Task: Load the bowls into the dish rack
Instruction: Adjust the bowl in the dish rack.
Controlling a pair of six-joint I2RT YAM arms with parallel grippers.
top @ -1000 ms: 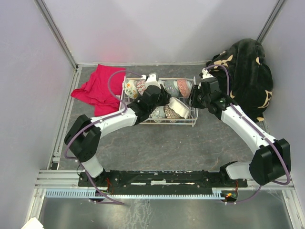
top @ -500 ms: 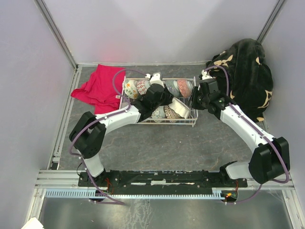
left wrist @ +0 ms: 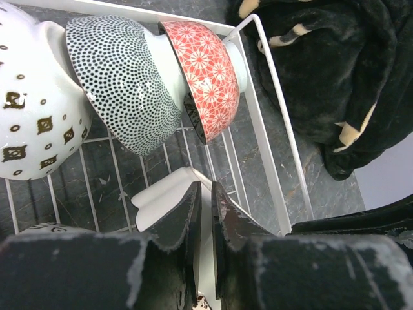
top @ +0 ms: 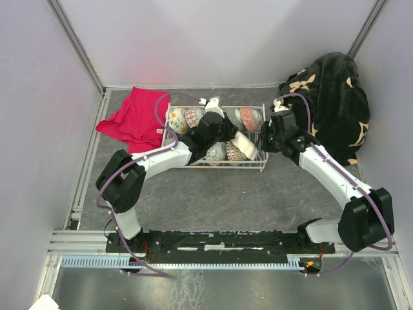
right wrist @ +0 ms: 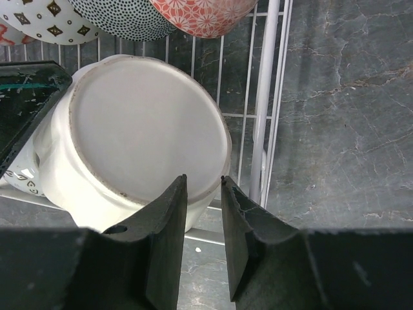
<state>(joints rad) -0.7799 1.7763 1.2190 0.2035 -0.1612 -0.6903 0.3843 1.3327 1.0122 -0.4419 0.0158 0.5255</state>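
Observation:
The white wire dish rack (top: 261,165) holds several patterned bowls on edge. My left gripper (top: 227,134) reaches in from the left and is shut on the rim of a plain white bowl (top: 241,143); in the left wrist view that rim (left wrist: 161,197) runs between the closed jaws of the left gripper (left wrist: 205,188). My right gripper (top: 263,137) is at the rack's right end. In the right wrist view the right gripper (right wrist: 203,181) straddles the lower edge of the white bowl's base (right wrist: 142,123), its jaws a narrow gap apart.
A dotted bowl (left wrist: 122,84), a red patterned bowl (left wrist: 206,71) and a white gold-marked bowl (left wrist: 32,110) lean in the rack's back row. A black blanket (top: 332,97) is heaped right of the rack, a red cloth (top: 132,119) lies to its left. Walls close the sides and back.
The left arm has pushed a little further right over the rack, and its gripper has just closed on the white bowl. The right gripper's jaws have narrowed near that bowl's base.

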